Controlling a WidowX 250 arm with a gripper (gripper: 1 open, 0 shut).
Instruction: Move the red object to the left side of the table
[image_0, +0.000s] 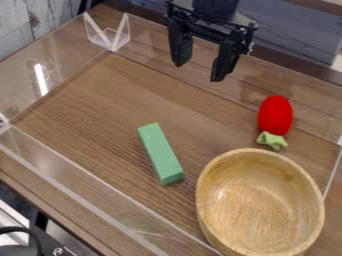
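Black tool (201, 62) hangs over the far middle of the brown wood-grain bench (94, 105), fingers apart, holding nothing. Small red toy fruit with green leafy end (274, 118) sits at right, beside round wooden bowl (261, 205). Long green block (160, 153) lies center.

Green block (162, 153) lies flat — wooden bowl (261, 199) just beside it.

- The left half of the worktop (94, 110) lies bare, open for a pass from above.
- Low clear walls (54, 190) ring the worktop, blocking level entry at the edges.
- The green block (160, 152) lies mid-worktop.
- The wooden bowl (261, 205) fills the near right corner, close beside the red object (275, 118).
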